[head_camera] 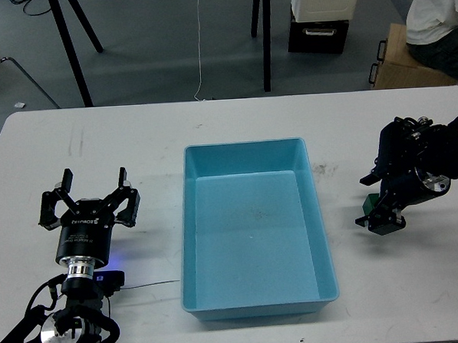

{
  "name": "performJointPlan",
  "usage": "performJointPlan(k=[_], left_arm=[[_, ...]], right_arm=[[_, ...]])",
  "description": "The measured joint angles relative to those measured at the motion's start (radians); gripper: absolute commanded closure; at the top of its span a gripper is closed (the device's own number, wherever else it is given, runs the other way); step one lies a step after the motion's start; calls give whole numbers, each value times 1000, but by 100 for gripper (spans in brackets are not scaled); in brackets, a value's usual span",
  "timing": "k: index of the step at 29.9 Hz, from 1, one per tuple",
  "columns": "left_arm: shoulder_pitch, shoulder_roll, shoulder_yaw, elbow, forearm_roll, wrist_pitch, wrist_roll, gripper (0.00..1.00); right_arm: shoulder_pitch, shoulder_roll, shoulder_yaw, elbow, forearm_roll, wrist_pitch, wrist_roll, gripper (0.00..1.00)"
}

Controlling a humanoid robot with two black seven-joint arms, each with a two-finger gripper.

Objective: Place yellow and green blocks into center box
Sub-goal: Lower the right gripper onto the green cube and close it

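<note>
1. Left gripper (90, 196): near the front left of the white table (234, 125), pointing away from the camera. Its two fingers are spread wide apart and hold nothing. A small blue light glows at the wrist below it.
2. Blue box (325, 251): an open rectangular bin at the centre of the table, its long side running away from the camera. No block is visible inside.
3. Right gripper (381, 219): to the right of the box, lowered over the green block (368, 203). The dark fingers cover most of the block, leaving only a sliver of green at the gripper's left edge. The fingers are open and have not closed on the block.
4. Green block: on the table right of the box, well apart from its wall, beneath the right gripper.
5. Far background: grey floor, black stand legs (75, 49), a dark case (319, 35) and a cardboard box (404, 58) beyond the table.
</note>
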Motion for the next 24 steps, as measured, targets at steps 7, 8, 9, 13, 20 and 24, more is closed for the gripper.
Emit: performJointPlan(k=[7,8,9,13,20,24], left_arm=[[0,0,0,0,0,0,0,0],[-1,0,0,0,0,0,0,0],[-1,0,0,0,0,0,0,0],[-3,0,-1,0,0,0,0,0],[-3,0,-1,0,0,1,0,0],[-4,0,0,0,-1,2,0,0]], right_arm=[[2,6,-39,-7,-2,1,0,9],[4,6,-44,-8,-3,1,0,9],[4,6,-48,-8,-6,2,0,9],[1,0,-52,-7,-38,2,0,9],[-4,-7,-59,-24,-49,2,0,29],[-5,-8,-74,-48,-49,2,0,44]])
